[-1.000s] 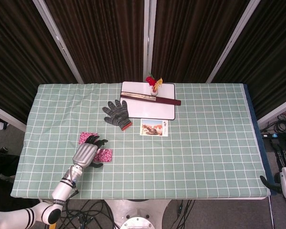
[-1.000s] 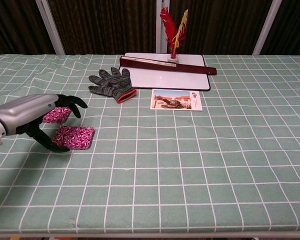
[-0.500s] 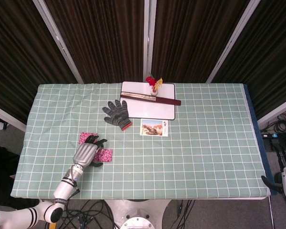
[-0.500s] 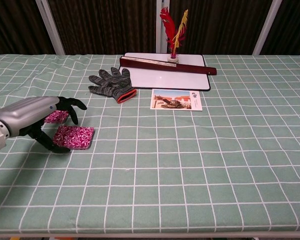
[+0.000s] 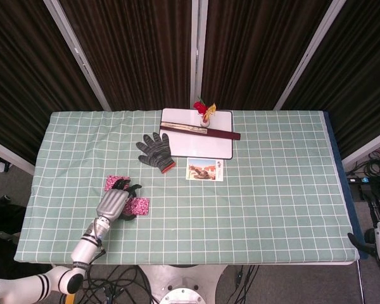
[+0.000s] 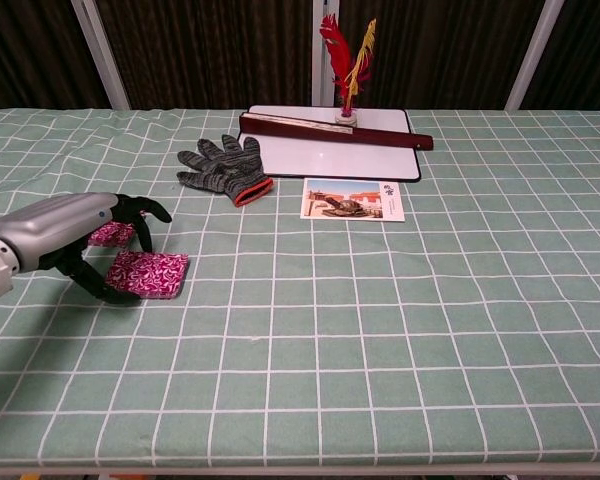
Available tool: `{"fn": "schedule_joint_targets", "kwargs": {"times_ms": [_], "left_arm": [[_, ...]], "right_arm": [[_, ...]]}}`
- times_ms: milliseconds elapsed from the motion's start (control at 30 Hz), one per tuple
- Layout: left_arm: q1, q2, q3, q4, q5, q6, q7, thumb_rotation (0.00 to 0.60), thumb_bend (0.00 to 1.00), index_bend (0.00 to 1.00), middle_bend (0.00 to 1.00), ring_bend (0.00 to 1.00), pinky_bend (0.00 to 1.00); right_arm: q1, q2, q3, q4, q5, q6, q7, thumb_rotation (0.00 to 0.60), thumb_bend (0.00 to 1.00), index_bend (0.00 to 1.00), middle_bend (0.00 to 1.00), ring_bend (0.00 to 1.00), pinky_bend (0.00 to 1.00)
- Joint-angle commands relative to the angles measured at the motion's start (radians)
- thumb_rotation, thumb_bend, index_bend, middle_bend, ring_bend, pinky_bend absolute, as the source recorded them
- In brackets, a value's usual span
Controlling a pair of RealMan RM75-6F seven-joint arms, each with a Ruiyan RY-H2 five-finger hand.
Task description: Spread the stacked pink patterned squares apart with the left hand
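Head view, left hand: the left hand (image 5: 116,202) sits low on the left of the green checked table (image 5: 272,209), forearm reaching up from the near edge, dark fingers pointing away from the robot.
Head view, squares: two pink patterned squares show, already apart. The far square (image 5: 112,182) peeks out just beyond the fingertips, the near square (image 5: 139,205) lies just to the right of the hand.
Head view, right hand: the right hand, grey with dark fingers, shows at the right edge, well apart from everything.
Head view, other things: a grey knit glove (image 5: 154,151), a picture card (image 5: 205,170) and a whiteboard (image 5: 206,147) lie further back, with a dark red strip (image 5: 200,130) across the board.
Chest view, key relation: the left hand (image 6: 75,240) arches between the two, with the far square (image 6: 111,235) under its fingers (image 6: 140,213) and the near square (image 6: 148,274) beside its thumb.
Chest view, hand state: fingers apart and curved downward, gripping nothing; whether the tips press the cloth or a square I cannot tell.
Chest view, judgement: the spreading looks about done, and only the left hand is anywhere near.
Chest view, background: a red and yellow feather shuttlecock (image 6: 344,62) stands on the whiteboard.
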Motion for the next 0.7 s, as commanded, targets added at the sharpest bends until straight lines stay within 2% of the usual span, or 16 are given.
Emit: {"fn": "schedule_joint_targets", "kwargs": {"times_ms": [33, 700], "left_arm": [[-0.001, 0.001, 0.001, 0.001, -0.002, -0.004, 0.001, 0.600, 0.15, 0.21, 0.37, 0.07, 0.08], [-0.006, 0.007, -0.003, -0.004, -0.016, -0.020, -0.011, 0.600, 0.19, 0.23, 0.44, 0.09, 0.08]], "right_arm": [[0.000, 0.000, 0.000, 0.000, 0.000, 0.000, 0.000, 0.600, 0.13, 0.00, 0.00, 0.00, 0.00], [-0.001, 0.000, 0.002, 0.002, 0.001, 0.003, 0.002, 0.600, 0.13, 0.00, 0.00, 0.00, 0.00]]}}
